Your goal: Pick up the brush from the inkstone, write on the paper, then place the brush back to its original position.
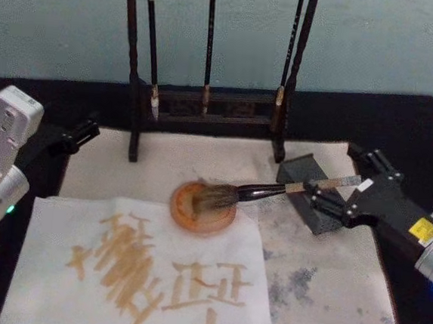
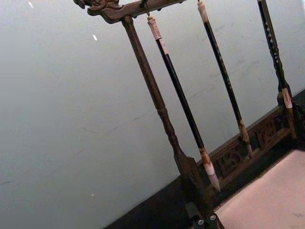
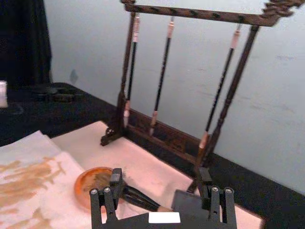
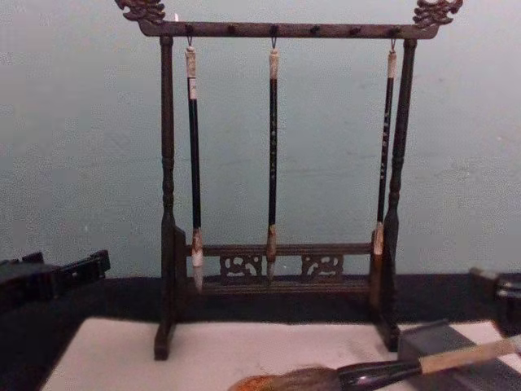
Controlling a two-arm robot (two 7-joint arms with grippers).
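Tan-handled, the brush (image 1: 275,190) lay with bristles in the orange dish (image 1: 203,209) beside the paper (image 1: 59,232) (brown strokes, unreadable); the right hand (image 1: 333,196) straddled its handle, fingers spread.

Black table (image 1: 48,90) under pale felt mat (image 1: 341,294), dark wooden brush rack (image 4: 277,281).

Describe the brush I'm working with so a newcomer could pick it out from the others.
Start at the tall dark wooden brush rack at the table's back. In front of it an orange dish holds the bristles of the brush, its handle at the right gripper. It lies flat, thick and tan-handled; the thin black-handled brushes hang upright.
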